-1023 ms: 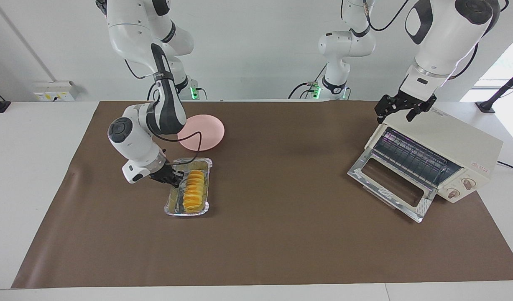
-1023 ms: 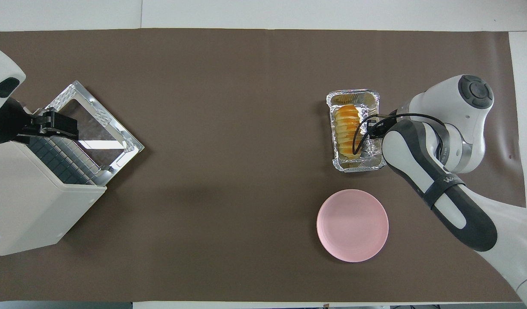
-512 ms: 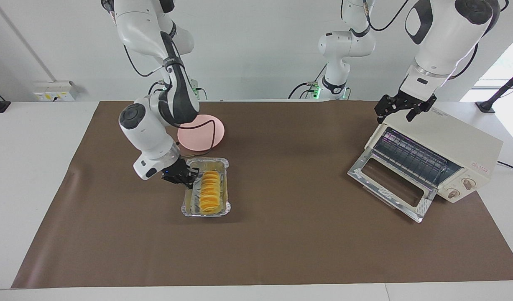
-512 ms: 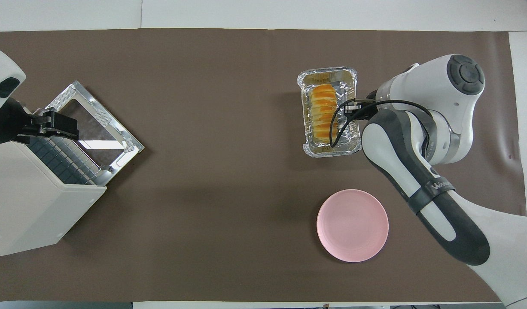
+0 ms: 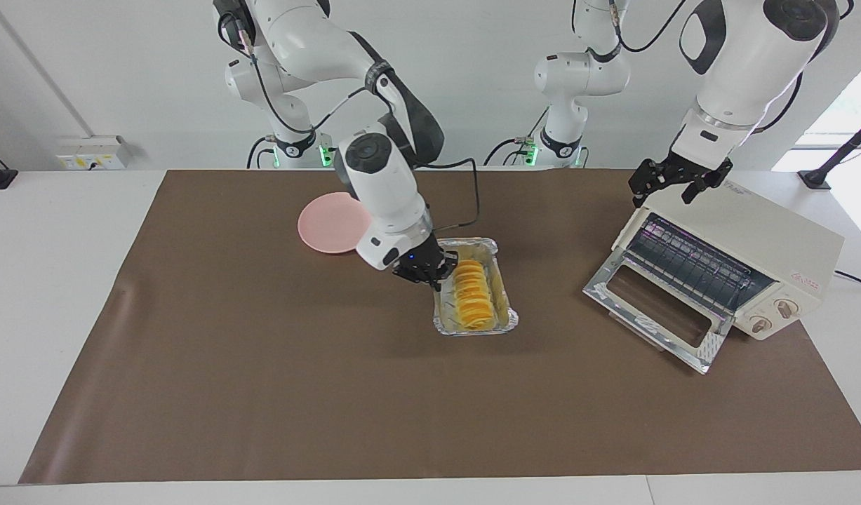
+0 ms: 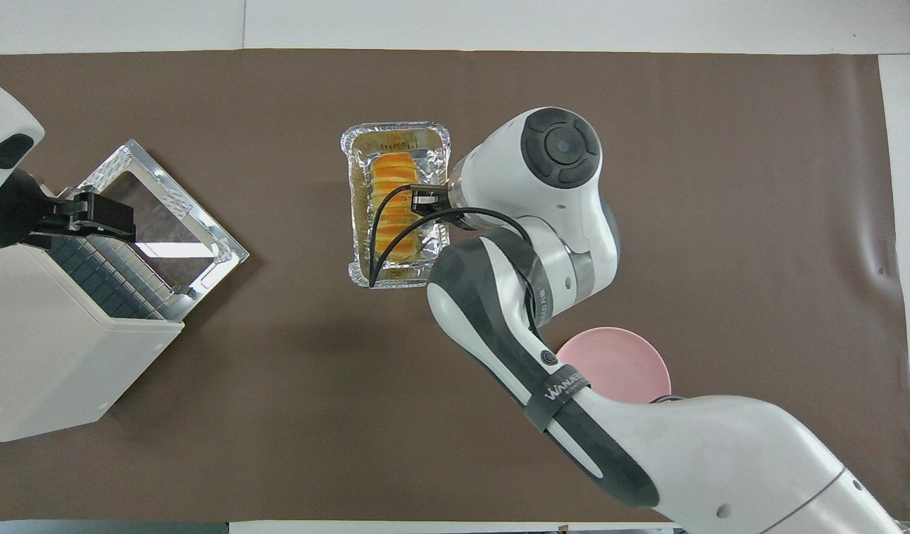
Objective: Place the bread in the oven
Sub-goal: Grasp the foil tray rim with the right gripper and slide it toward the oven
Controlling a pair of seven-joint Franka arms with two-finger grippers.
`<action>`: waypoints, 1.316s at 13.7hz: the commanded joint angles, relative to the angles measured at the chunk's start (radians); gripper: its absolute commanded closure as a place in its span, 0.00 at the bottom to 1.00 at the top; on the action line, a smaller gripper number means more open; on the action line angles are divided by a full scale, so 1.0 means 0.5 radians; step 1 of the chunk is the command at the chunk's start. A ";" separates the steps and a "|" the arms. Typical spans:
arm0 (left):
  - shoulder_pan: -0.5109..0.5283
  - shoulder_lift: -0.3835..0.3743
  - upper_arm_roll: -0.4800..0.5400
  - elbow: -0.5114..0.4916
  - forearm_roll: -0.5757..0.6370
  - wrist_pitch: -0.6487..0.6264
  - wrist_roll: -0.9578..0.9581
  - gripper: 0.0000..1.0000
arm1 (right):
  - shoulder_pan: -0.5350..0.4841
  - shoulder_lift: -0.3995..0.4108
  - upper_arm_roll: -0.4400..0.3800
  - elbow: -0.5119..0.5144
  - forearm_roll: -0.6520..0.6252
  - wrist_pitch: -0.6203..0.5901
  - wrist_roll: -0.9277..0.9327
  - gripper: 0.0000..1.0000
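- The bread (image 5: 471, 294), a ridged golden loaf, lies lengthwise in a crinkled foil tray (image 5: 502, 319) near the centre of the facing frame; in the overhead frame the bread (image 6: 395, 200) and the foil tray (image 6: 358, 222) sit left of centre in the upper half.
- The right gripper (image 5: 430, 270) is at the tray's long rim on the side toward the right arm's end of the desk, its fingers closed on that rim; in the overhead frame the right gripper (image 6: 425, 202) shows at the same rim, with a black cable looping over the bread.
- The right arm reaches in from the upper left of the facing frame and partly covers a pink plate (image 5: 328, 223); in the overhead frame the pink plate (image 6: 625, 363) peeks out from under the arm at lower right.
- The oven (image 5: 760, 259) stands at the right of the facing frame, its glass door (image 5: 655, 308) dropped open onto the brown mat (image 5: 262, 386), the wire rack visible inside.
- The left gripper (image 5: 672, 184) hangs over the oven's top front corner, fingers spread open and holding nothing; in the overhead frame the left gripper (image 6: 91, 215) sits at middle left above the oven (image 6: 47, 356).
- The bread is well apart from the oven.
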 commanded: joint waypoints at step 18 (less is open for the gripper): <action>0.017 -0.010 -0.005 -0.008 -0.016 -0.091 0.011 0.00 | 0.167 0.334 -0.016 -0.047 -0.140 0.485 0.160 0.00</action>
